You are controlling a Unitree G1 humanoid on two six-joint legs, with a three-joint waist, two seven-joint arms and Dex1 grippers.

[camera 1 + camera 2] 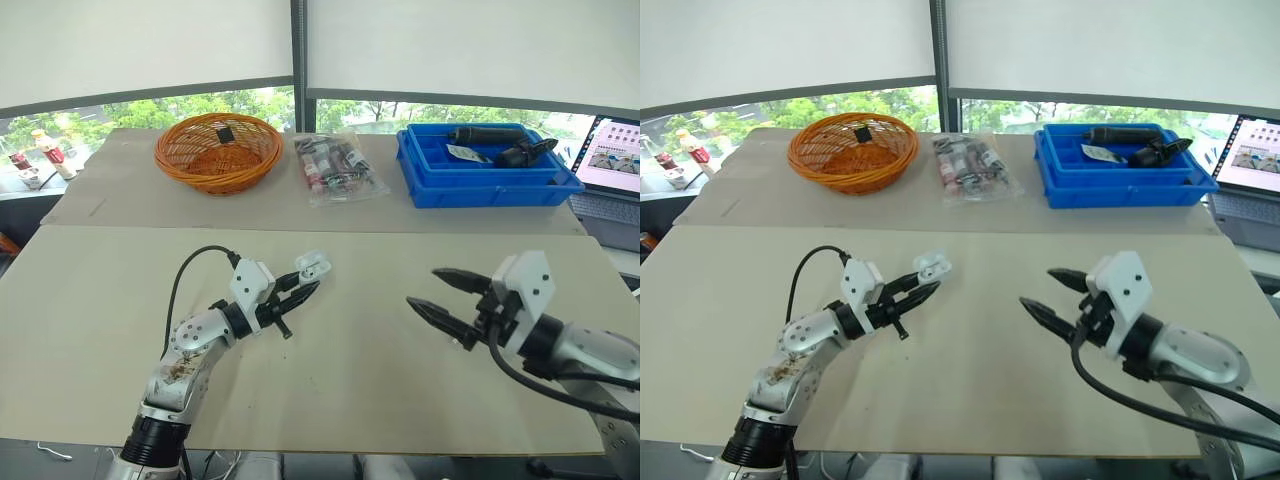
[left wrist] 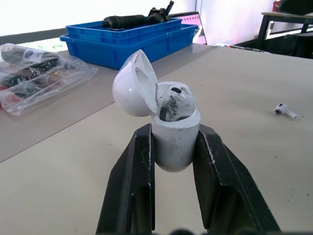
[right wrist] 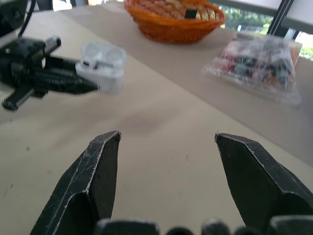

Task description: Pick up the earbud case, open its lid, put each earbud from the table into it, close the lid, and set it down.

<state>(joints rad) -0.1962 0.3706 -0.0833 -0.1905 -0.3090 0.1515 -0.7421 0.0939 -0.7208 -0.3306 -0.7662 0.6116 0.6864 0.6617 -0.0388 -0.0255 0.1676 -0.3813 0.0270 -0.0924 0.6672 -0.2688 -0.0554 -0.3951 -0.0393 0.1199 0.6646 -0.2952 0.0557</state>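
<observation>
Beige tabletop (image 1: 360, 380) under a bright window frames the job: the white earbud case (image 1: 313, 264), left of centre in the head view, is held clear of the surface with its lid (image 2: 134, 85) swung open on the hinge. The left hand (image 1: 305, 283) pinches the case's lower body, one black finger pressed to each side, leaving the lid and the mouth free. Dark marks show inside the open wells, and it cannot be told whether an earbud is already seated. One loose white earbud (image 2: 285, 111) lies on the bare tabletop, well apart from the case. The right hand (image 1: 423, 286), at centre right of the frame, hangs above the surface with its fingers spread wide and nothing between them. The case looks small, light and rigid, its glossy rounded shell likely to slip under a loose pinch; the hinge is probably the weak point, so a hold low on the body, as here, seems the safe one. The earbud appears lighter and smoother again, apt to roll or skid, and would best be taken across its stem or bulb with a gentle, narrow pinch. Along the upper edge of the frame stand an orange basket (image 1: 218, 150), a clear packet of small items (image 1: 338, 168) and a blue tray (image 1: 485, 170).
</observation>
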